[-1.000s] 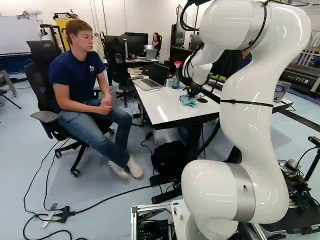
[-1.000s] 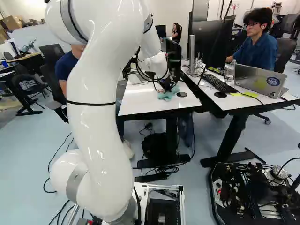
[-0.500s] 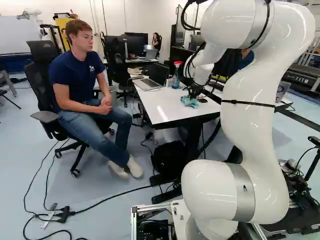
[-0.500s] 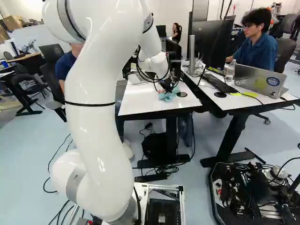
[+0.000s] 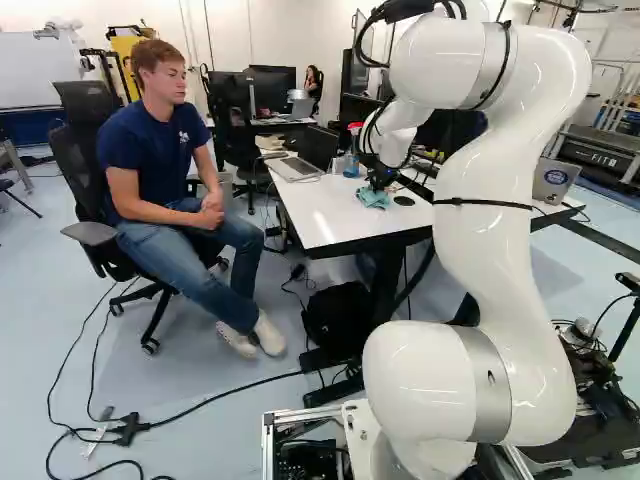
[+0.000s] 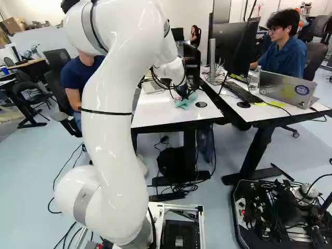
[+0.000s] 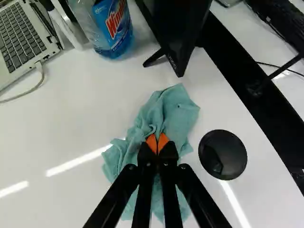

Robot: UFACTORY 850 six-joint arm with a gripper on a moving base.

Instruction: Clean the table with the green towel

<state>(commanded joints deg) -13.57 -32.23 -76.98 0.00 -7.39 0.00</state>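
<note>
White tabletop w/ green towel tight in pincer, spray btl + laptop; pale-blue rm floor.

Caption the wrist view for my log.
Black two-fingered gripper pinching a crumpled teal cloth towel on a white tabletop.

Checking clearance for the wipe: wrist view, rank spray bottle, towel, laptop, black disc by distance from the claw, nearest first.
1. Towel: pinched in the claw.
2. Black disc: beside the claw, on the side away from the laptop.
3. Spray bottle: ahead, near the laptop.
4. Laptop: ahead and off to one side.
</note>
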